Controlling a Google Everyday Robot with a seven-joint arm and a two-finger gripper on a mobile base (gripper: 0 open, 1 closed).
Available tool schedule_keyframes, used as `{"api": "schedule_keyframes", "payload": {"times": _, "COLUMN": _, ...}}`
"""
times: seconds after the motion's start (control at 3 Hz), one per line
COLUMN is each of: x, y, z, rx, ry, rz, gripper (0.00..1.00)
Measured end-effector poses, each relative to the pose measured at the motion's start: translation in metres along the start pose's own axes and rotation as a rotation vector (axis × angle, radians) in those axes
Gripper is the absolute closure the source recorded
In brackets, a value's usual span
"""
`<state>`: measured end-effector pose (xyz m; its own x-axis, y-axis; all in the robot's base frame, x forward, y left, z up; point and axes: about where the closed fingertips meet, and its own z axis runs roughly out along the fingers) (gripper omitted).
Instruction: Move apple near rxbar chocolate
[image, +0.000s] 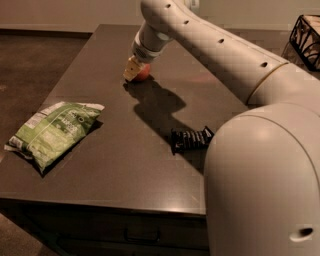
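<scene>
The apple (143, 75) is small and red-orange and sits on the dark table (125, 165) toward its far middle. My gripper (133, 70) is down at the apple, against its left and top side, and hides part of it. The rxbar chocolate (189, 139), a flat black wrapper with crimped ends, lies on the table to the near right of the apple, well apart from it. My arm's elbow hides the bar's right end.
A green chip bag (55, 130) lies at the table's left front. My arm's large white body (265, 180) fills the right front of the view. A dark wire basket (306, 37) stands at the far right.
</scene>
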<state>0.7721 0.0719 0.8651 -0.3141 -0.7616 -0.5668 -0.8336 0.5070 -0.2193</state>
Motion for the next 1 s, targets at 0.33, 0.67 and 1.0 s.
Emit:
{"api": "schedule_keyframes", "payload": {"times": 0.33, "x": 0.002, "y": 0.004, "z": -0.030, "rx": -0.025, "ry": -0.004, "rz": -0.042, "gripper": 0.65}}
{"api": "schedule_keyframes", "payload": {"times": 0.67, "x": 0.015, "y": 0.020, "z": -0.078, "rx": -0.067, "ry": -0.017, "rz": -0.067, "gripper": 0.88}}
{"api": "schedule_keyframes", "payload": {"times": 1.0, "x": 0.046, "y": 0.036, "z": -0.126, "rx": -0.089, "ry": -0.029, "rz": -0.071, "gripper": 1.00}}
